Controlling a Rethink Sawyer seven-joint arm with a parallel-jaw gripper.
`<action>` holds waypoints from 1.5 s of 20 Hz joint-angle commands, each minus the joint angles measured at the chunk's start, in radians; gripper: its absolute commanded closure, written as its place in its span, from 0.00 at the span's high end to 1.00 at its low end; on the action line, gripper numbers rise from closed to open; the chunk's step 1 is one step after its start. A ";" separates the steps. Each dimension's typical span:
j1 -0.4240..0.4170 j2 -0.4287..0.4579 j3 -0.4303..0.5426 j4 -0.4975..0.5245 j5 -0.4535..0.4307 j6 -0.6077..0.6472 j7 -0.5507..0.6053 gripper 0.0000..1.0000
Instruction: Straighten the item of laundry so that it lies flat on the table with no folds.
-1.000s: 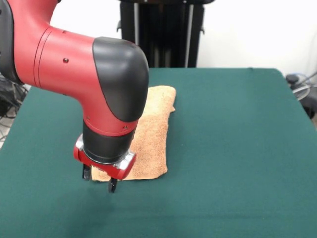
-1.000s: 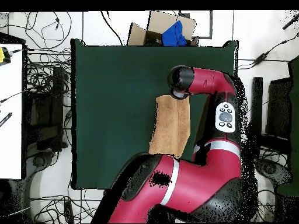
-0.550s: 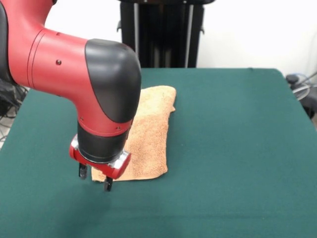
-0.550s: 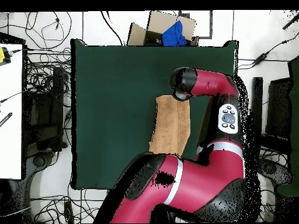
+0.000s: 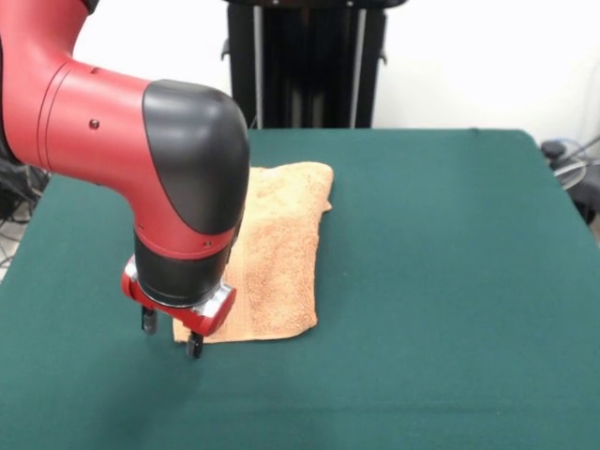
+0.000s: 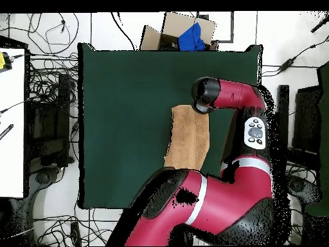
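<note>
- The towel (image 5: 277,253) lies a little left of the frame's centre in the front view, as a long narrow strip running from mid-frame down toward the lower left, on the green table (image 5: 441,281). It looks folded lengthwise, so I judge the straightening is not yet done.
- The hand (image 5: 169,334) hangs at the lower left of the front view, just off the towel's lower-left corner. Its two short dark fingers (image 5: 194,347) are spread apart and empty, pointing straight down at the cloth-free felt.
- The arm's fat red-and-black wrist stands upright above the hand and hides the towel's left edge from the front. In the overhead view the same joint covers the strip's upper right corner.
- What could go wrong: if the hand drops from where it is, I think the fingers may close on bare felt beside the corner and miss the towel.
- A pinch that takes both layers together would drag the whole strip rather than open the fold.
- Pulling low across the felt could bunch the terry and add creases.
</note>
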State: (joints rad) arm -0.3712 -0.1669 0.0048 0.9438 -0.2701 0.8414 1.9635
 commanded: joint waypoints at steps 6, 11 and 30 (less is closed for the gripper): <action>-0.007 0.089 0.120 0.122 -0.040 -0.080 -0.131 1.00; 0.004 0.110 0.123 0.114 -0.028 -0.091 -0.091 1.00; 0.018 0.131 0.119 0.152 0.028 -0.107 0.042 1.00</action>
State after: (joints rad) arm -0.3724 -0.1646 0.0059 0.9434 -0.2643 0.8370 1.9635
